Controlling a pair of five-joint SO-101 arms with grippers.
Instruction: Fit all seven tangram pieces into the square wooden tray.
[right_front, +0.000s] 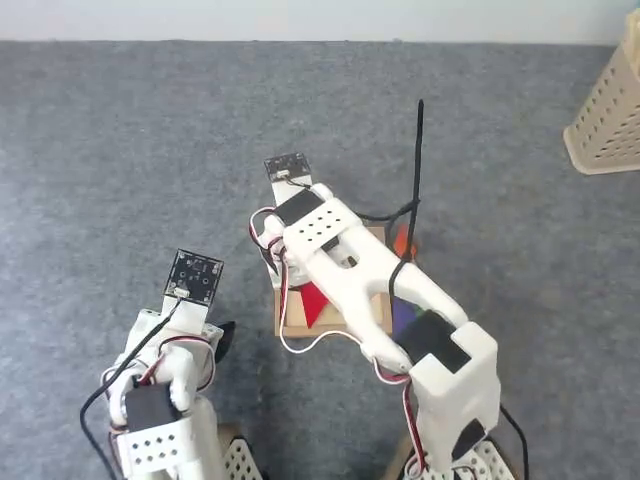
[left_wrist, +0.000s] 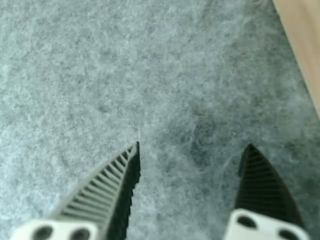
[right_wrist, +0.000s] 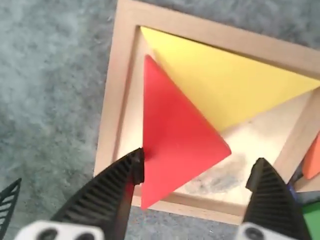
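— Closest to the lens, our right gripper (right_wrist: 199, 159) is hanging with its fingers spread wide, straddling the red triangle (right_wrist: 175, 145).

— Why are we holding it spread there?

— We are judging that the piece is needing a nudge or a fresh grip. It is lying inside the square wooden tray (right_wrist: 112, 100), one long edge running along the yellow triangle (right_wrist: 225, 85). One corner seems to be riding up on the rim beside the fingers, though the angle is making that hard to confirm.

— And the yellow one?

— It is sitting flat with a tip tucked into a tray corner, and that is leaving a pocket of bare wood for the red one to drop into.

— Where are the other pieces waiting?

— An orange piece (right_wrist: 312, 157) and a green piece (right_wrist: 312, 217) are lying just outside the tray, on the side away from our left arm. From above, a purple piece (right_front: 405, 315) is peeking out beside the right arm. We are reckoning the task is at an early stage.

— What is our left gripper (left_wrist: 192, 146) doing?

— It is hovering with fingers parted, holding nothing, over the grey carpet (left_wrist: 100, 75) beside the tray. We are probably keeping it there to leave the right arm room.
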